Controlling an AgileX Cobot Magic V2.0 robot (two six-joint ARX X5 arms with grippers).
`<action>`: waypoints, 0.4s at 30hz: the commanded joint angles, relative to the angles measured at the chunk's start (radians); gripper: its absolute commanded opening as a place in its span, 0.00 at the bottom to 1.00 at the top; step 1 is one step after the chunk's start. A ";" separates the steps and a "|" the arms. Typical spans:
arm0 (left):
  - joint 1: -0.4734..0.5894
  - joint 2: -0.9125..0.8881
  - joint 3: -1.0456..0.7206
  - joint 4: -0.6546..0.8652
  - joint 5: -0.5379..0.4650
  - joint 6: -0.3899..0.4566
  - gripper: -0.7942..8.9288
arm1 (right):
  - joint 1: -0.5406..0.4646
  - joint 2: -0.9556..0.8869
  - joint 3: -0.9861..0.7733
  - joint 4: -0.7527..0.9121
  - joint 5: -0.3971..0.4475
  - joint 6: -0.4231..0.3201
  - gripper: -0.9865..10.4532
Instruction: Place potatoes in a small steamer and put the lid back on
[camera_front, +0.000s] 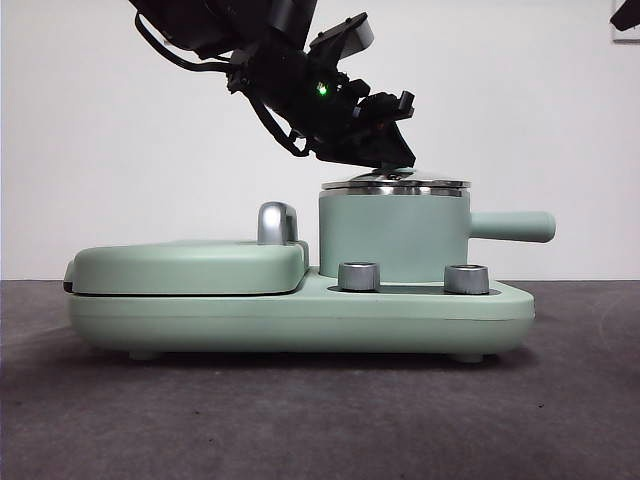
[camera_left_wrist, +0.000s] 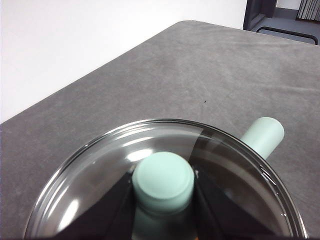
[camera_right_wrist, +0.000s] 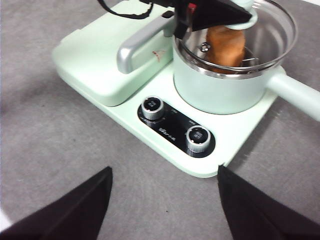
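Potatoes (camera_right_wrist: 226, 45) sit inside the small steamer (camera_right_wrist: 220, 90), lid (camera_left_wrist: 165, 170) on.

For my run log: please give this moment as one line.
left gripper: shut on lid | lid: on small steamer | potato: inside | right gripper: open, waiting

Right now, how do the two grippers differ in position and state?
The left gripper is at the pot, shut on the lid knob; the right gripper hangs apart over the table, open and empty. Both have black jaws.
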 joint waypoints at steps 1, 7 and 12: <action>-0.017 0.026 0.030 -0.019 0.009 0.011 0.09 | 0.005 0.003 0.004 0.006 0.004 -0.008 0.37; -0.016 0.007 0.030 -0.063 0.009 0.027 0.09 | 0.005 0.003 0.004 0.006 0.004 -0.008 0.37; -0.016 -0.001 0.030 -0.072 0.009 0.034 0.09 | 0.005 0.003 0.004 0.006 0.004 -0.008 0.37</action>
